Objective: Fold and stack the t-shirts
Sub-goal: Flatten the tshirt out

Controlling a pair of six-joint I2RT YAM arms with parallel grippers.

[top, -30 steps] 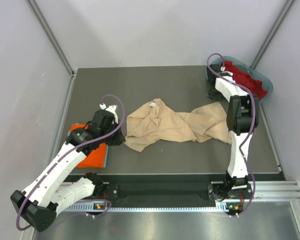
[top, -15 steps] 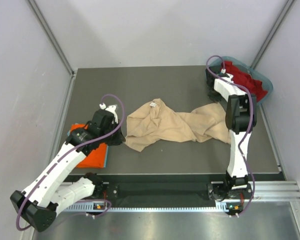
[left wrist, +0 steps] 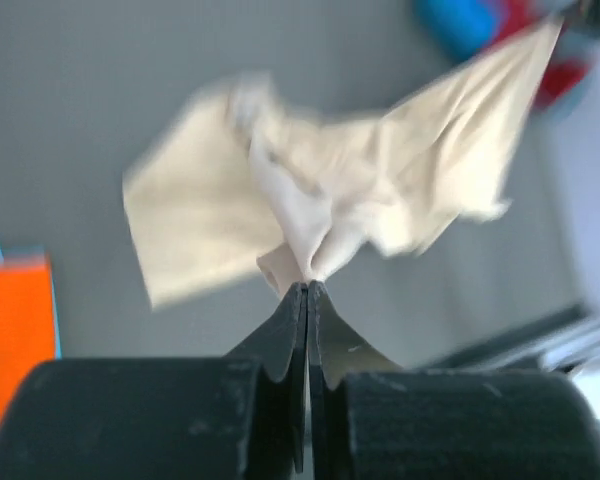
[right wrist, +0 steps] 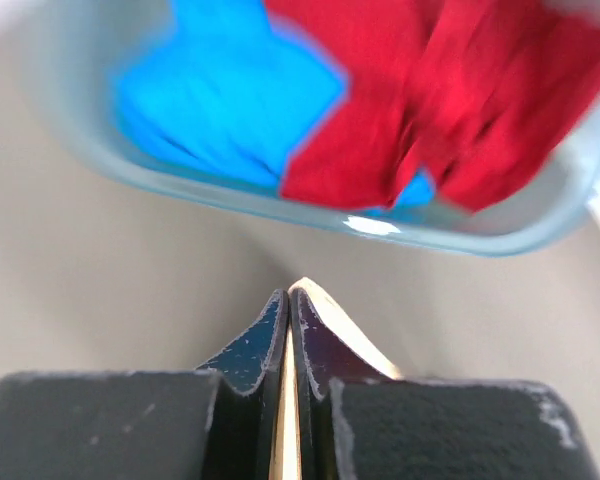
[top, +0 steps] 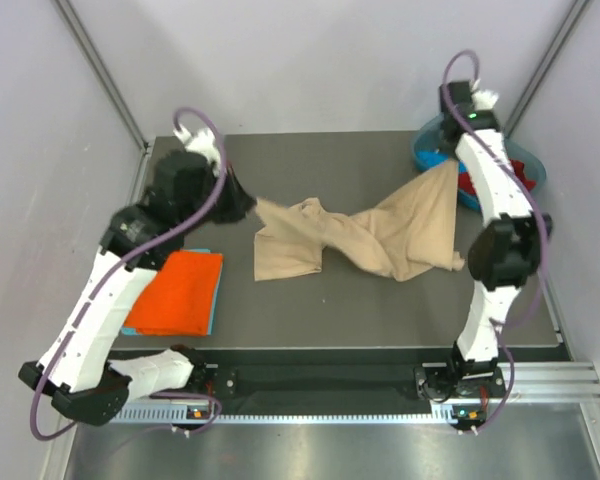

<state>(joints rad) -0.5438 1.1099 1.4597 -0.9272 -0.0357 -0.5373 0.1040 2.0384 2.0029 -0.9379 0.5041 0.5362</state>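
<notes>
In left claw [left wrist: 307, 288], beige t-shirt [top: 380, 235]

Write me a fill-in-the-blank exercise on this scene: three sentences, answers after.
The left gripper and the right gripper are both ___ on the beige t-shirt.
The tub holds a red t-shirt and a ___ one.
The top folded t-shirt at the left of the table is ___.
Missing words: shut; blue; orange.
</notes>
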